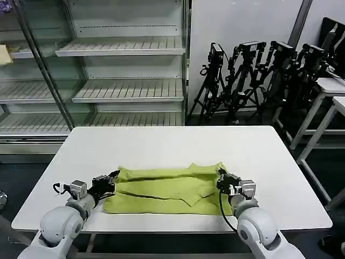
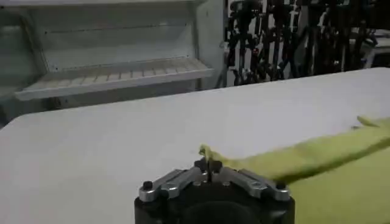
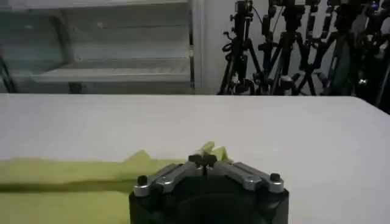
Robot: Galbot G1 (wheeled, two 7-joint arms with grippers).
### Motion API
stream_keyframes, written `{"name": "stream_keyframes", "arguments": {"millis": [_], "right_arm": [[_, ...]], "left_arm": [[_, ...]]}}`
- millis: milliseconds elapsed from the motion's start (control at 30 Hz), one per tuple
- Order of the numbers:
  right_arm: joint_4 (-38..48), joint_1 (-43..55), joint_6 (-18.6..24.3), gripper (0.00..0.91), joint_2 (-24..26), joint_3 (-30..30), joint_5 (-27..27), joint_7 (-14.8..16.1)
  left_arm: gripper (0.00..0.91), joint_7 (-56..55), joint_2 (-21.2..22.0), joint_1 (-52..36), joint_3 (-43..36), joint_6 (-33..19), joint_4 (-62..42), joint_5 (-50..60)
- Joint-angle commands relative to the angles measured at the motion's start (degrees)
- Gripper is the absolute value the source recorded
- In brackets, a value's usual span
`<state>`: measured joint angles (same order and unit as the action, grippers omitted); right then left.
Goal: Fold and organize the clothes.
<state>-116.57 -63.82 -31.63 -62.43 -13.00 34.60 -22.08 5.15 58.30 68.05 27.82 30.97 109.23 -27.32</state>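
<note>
Left gripper [image 1: 114, 176] clamped on T-shirt [image 1: 167, 190] far-left corner; right gripper [image 1: 220, 178] pinched on far-right corner; shirt bunched btwn them on table [image 1: 161, 143].

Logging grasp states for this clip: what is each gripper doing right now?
Left gripper: jaws closed on an edge of the soft lime-green T-shirt.
Right gripper: jaws closed on the shirt's opposite edge.
</note>
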Motion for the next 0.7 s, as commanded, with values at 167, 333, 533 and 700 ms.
{"name": "stream_keyframes", "arguments": {"millis": [167, 333, 533, 700], "right_arm": [[-5.1, -6.1, 0.0, 0.000, 0.4, -0.8, -1.4, -0.1], [-5.5, -6.6, 0.0, 0.000, 0.3, -0.9, -2.0, 0.0], [-5.5, -7.0, 0.1, 0.000, 0.6, -1.4, -2.1, -0.1], [-6.0, -7.7, 0.0, 0.000, 0.8, -1.5, -2.2, -0.1]], "left_arm": [[0.010, 0.1, 0.0, 4.0, 1.5, 0.3, 3.1, 0.3], [0.020, 0.3, 0.1, 5.2, 2.0, 0.4, 3.9, 0.7], [0.010, 0.3, 0.0, 5.2, 2.5, 0.3, 3.4, 0.8], [0.010, 0.4, 0.1, 5.5, 2.4, 0.3, 3.4, 1.0]]}}
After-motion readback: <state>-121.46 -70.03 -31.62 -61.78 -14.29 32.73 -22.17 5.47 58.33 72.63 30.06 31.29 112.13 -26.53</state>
